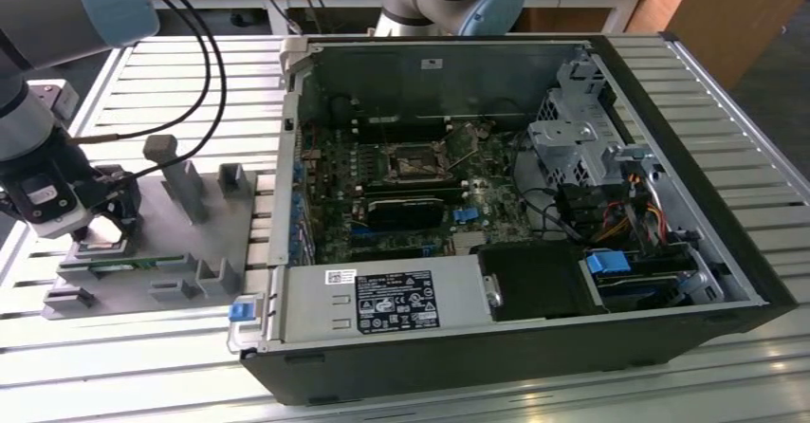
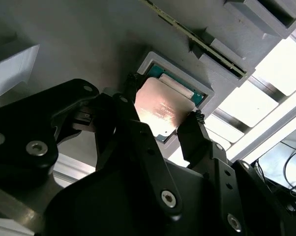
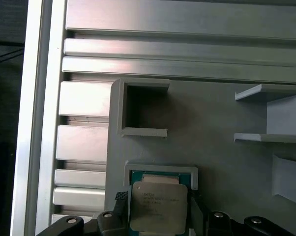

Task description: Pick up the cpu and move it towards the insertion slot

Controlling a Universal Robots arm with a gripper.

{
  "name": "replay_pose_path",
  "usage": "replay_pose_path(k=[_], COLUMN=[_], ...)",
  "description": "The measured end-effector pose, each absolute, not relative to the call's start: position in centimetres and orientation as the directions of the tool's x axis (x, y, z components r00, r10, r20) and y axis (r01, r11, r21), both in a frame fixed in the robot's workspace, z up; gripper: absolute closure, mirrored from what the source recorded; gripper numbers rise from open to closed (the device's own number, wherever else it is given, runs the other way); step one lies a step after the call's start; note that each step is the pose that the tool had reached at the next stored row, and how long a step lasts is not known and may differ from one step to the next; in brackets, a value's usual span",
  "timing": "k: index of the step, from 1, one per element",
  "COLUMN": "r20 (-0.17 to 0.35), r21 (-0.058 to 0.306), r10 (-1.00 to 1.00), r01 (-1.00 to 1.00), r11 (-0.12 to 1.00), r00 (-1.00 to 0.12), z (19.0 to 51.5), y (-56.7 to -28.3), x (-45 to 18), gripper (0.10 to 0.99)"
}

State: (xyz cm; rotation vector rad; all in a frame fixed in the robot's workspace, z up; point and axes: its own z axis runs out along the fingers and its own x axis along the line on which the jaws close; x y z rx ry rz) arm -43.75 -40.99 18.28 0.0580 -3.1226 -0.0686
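1. The claw (image 1: 99, 233) hangs low over a grey tray (image 1: 165, 224) that lies on the slatted metal counter (image 1: 152, 347), near the counter's edge on the exterior view's left.
2. The cpu (image 1: 101, 246) sits at a square recess close to the tray's edge on the exterior view's left, directly under the claw.
3. In both wrist views the claw (image 2: 164, 99) (image 3: 158, 196) straddles the cpu (image 2: 162, 110) (image 3: 158, 206). Its two black fingertips (image 2: 196, 120) (image 3: 120, 197) are open at opposite sides of the chip, not clamped on it.
4. The chip's silvery top faces up, with a green layer of the chip showing past one edge. Whether it has left the recess floor I cannot tell.
5. The insertion slot (image 1: 412, 164) lies on the motherboard inside the open computer case (image 1: 708, 157), which stands on the counter just beside the tray, towards the exterior view's right. The slot is well apart from the cpu.
6. A narrow green memory stick (image 1: 127, 264) lies in the tray just beside the cpu's recess.
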Motion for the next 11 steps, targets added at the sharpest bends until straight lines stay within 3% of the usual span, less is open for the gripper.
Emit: replay_pose_path(k=[11], r20=[0.017], r21=[0.051], r10=[-0.039], r01=[-0.038], r11=[0.998], r00=[-0.999], z=[18.19], y=[-40.99], x=[-43.98], gripper=[0.49])
